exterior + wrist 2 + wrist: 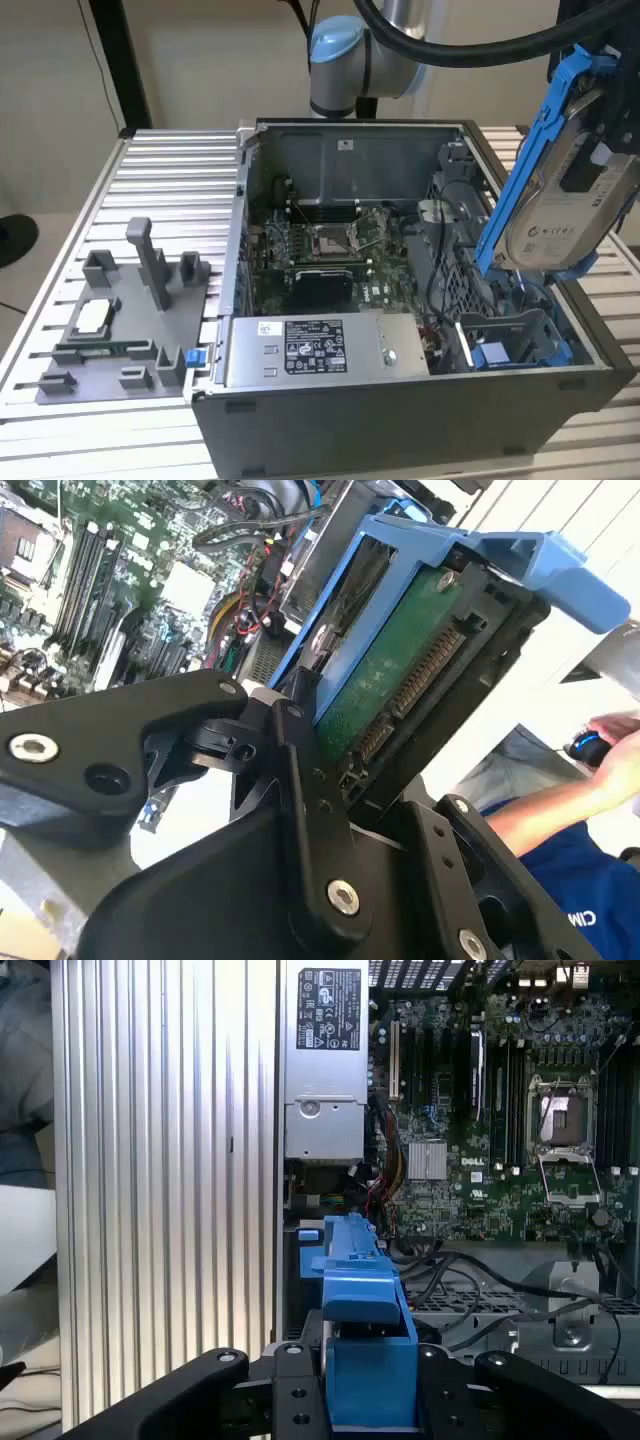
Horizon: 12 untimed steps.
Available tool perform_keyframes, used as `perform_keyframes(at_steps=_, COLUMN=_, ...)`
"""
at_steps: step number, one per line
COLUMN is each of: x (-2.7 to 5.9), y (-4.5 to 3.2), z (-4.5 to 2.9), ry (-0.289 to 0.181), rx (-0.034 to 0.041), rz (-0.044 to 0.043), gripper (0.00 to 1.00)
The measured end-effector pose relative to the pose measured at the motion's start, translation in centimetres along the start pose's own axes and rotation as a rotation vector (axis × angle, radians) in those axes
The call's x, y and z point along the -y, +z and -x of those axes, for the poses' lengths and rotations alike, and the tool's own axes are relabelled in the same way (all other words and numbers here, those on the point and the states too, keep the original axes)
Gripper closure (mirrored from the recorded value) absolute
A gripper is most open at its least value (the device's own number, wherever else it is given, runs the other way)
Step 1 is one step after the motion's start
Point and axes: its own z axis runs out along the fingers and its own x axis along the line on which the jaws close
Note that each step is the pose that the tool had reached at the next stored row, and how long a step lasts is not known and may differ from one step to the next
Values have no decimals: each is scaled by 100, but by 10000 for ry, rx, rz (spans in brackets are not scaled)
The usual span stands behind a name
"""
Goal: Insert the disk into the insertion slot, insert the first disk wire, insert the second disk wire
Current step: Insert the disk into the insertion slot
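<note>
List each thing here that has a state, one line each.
computer case, side open
disk, held tilted in the air above the case
gripper, jaws shut on the disk
insertion slot, without the disk

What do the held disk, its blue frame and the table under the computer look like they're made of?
The disk body looks like silver-grey metal with a dull sheen and a white label. Its carrier frame looks like moulded plastic, bright blue. The table seems to be ribbed aluminium, pale and matt.
</note>
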Motion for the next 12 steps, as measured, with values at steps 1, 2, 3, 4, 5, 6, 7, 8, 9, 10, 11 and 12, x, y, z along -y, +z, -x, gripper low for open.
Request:
perform_keyframes(at_steps=1, x=0, y=0, z=0, ry=0, rx=0, rz=0, gripper=100)
perform_keyframes(at_steps=2, x=0, y=0, z=0, ry=0, rx=0, rz=0, gripper=100)
perform_keyframes(at_steps=3, x=0, y=0, z=0, ry=0, rx=0, rz=0, gripper=100)
perform_keyframes(at_steps=4, x=0, y=0, z=0, ry=0, rx=0, rz=0, gripper=100)
perform_keyframes(at_steps=5, x=0, y=0, z=0, ry=0, rx=0, rz=0, gripper=100)
perform_keyframes(at_steps=6, x=0, y=0, z=0, ry=0, rx=0, rz=0, gripper=100)
perform_keyframes(at_steps=7, x=0, y=0, z=0, ry=0, rx=0, rz=0, gripper=100)
perform_keyframes(at_steps=8, x=0, y=0, z=0, ry=0, rx=0, rz=0, gripper=100)
perform_keyframes(at_steps=9, x=0, y=0, z=0, ry=0, rx=0, rz=0, gripper=100)
perform_keyframes(at_steps=10, x=0, y=1, z=0, ry=0, rx=-1, rz=0, gripper=100)
perform_keyframes(at_steps=11, x=0, y=4, z=0, ry=0, rx=0, rz=0, gripper=100)
perform_keyframes(at_steps=12, x=0, y=6, z=-1, ry=0, rx=-2, rz=0, gripper=100)
